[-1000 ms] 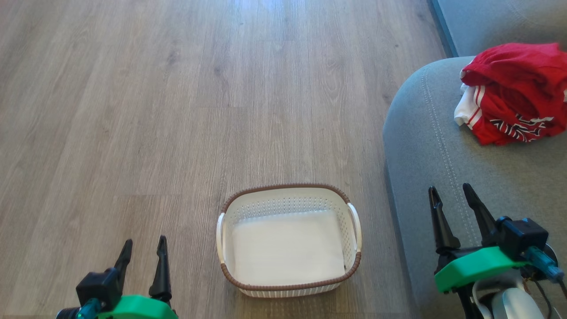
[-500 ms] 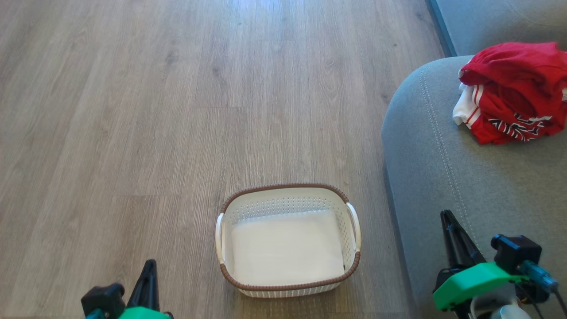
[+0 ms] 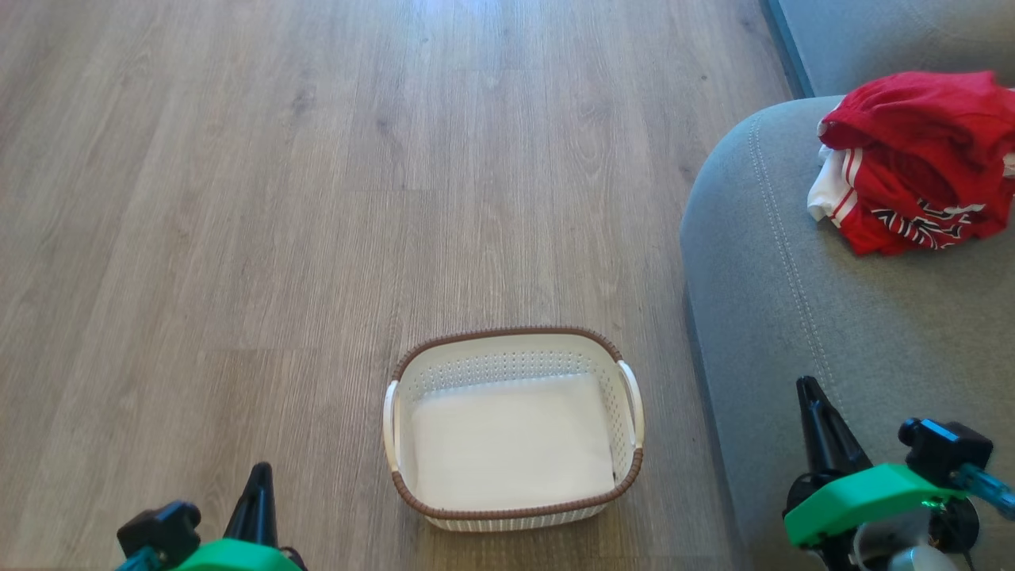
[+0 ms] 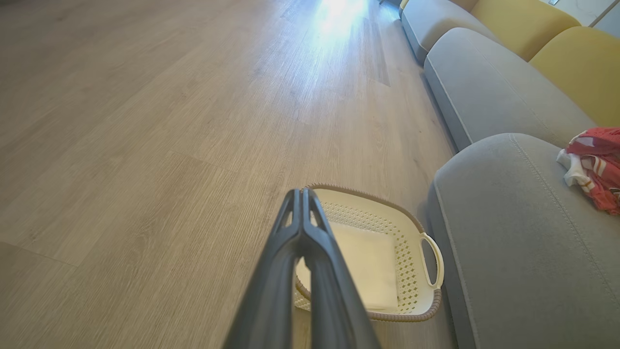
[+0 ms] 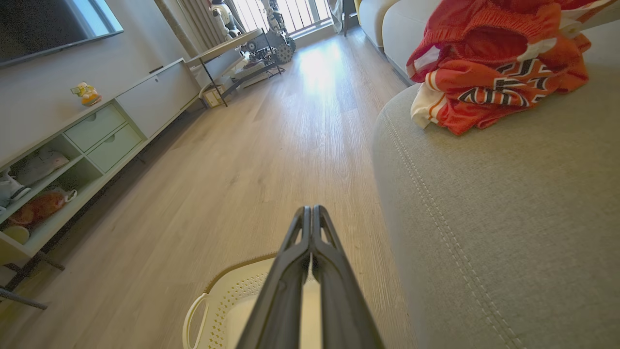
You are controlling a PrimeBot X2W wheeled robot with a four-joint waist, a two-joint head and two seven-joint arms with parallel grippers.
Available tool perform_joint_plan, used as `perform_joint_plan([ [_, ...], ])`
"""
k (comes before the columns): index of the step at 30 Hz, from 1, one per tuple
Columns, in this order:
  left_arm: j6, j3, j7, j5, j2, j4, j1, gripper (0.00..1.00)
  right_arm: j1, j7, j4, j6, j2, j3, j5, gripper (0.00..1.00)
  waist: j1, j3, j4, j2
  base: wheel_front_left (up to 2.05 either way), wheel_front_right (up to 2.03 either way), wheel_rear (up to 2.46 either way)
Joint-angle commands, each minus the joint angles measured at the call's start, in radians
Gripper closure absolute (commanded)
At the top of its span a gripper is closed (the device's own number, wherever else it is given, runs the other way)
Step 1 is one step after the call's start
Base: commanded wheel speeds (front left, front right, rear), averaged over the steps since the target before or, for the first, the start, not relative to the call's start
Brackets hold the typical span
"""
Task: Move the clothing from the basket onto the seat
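The red clothing (image 3: 920, 159) lies in a heap on the grey seat (image 3: 793, 301) at the right, also as clothing (image 4: 596, 165) and clothing (image 5: 494, 68) in the wrist views. The white basket (image 3: 511, 347) with a brown rim stands on the floor beside the seat; nothing but its flat white bottom lies inside. My left gripper (image 3: 258, 474) is shut at the lower left, left of the basket (image 4: 411, 228), its fingers pressed together (image 4: 301, 194). My right gripper (image 3: 806, 387) is shut over the seat's front edge, holding nothing, tips together (image 5: 310, 211).
Wood floor (image 3: 317, 198) stretches ahead and to the left. A second grey cushion (image 4: 484, 82) and yellow back cushions (image 4: 581, 68) continue the sofa. A low TV cabinet (image 5: 97, 135) with drawers and shelves lines the far wall, with a desk (image 5: 232, 48) beyond.
Both grippers have shut, from open fingers to tips together, and both have drawn back toward the bottom of the head view. The clothing and basket stay put.
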Motion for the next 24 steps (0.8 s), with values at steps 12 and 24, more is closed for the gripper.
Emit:
perform_joint_plan([
  [12, -0.017, 0.042, 0.034, -0.125, -0.006, -0.036, -0.075, 1.00, -0.071, 0.027, -0.019, 0.000, 0.000, -0.014, 0.144, 1.00, 0.0000, 0.002, -0.005, -0.0002, 0.00, 0.00, 0.00],
  [24, -0.033, 0.069, 0.069, -0.246, -0.016, -0.039, -0.100, 1.00, -0.089, 0.054, -0.009, 0.000, -0.001, -0.022, 0.282, 1.00, 0.0000, 0.005, -0.010, -0.0002, 0.00, 0.00, 0.00],
])
